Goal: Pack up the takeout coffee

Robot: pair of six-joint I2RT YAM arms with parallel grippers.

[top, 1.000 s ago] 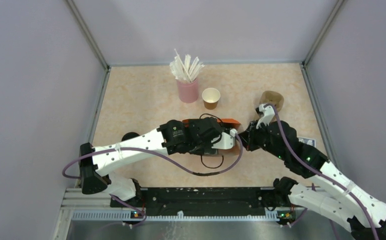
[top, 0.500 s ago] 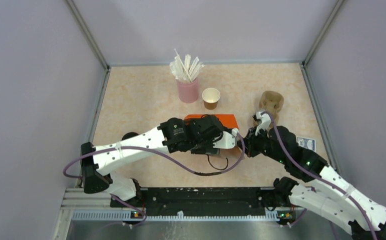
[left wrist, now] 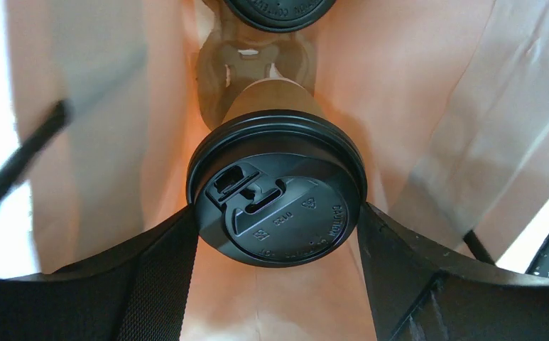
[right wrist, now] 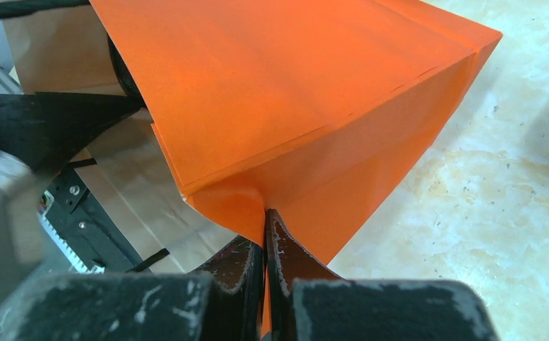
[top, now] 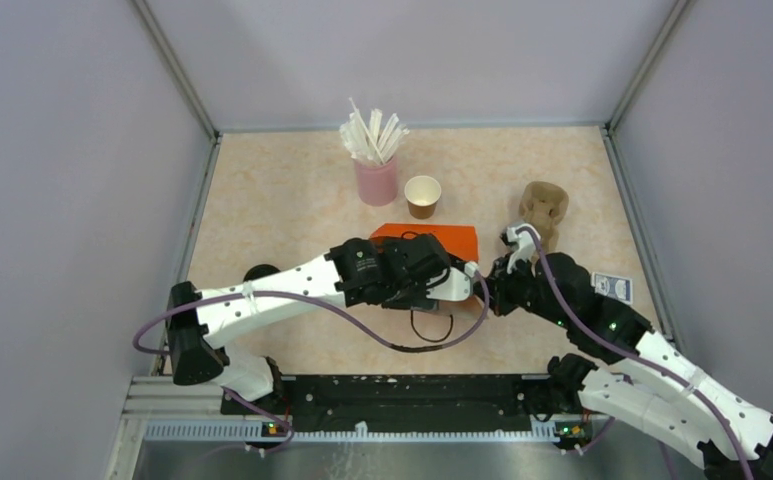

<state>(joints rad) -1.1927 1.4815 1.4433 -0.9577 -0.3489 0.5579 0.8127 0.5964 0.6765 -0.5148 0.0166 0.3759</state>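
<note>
The orange bag [top: 427,238] stands at mid table, mouth up. My left gripper [left wrist: 277,213] is inside it, its fingers [left wrist: 165,263] pressed against both sides of a brown coffee cup with a black lid [left wrist: 277,188]. A second black lid [left wrist: 278,8] shows deeper in, with tan pulp [left wrist: 246,64] between the two cups. My right gripper [right wrist: 265,217] is shut on the bag's orange rim [right wrist: 243,202] and holds the mouth open; it also shows in the top view [top: 490,290]. An open brown cup [top: 422,196] stands behind the bag.
A pink cup of white straws [top: 375,178] stands at the back. A tan pulp carrier [top: 543,205] sits to the right of the bag, and a blue card [top: 613,287] lies near the right wall. A black lid [top: 259,272] lies by the left arm.
The bag's orange top has come more into view. My right gripper has lowered slightly with the rim, uncovering more of the tan carrier. The left arm has shifted slightly.
</note>
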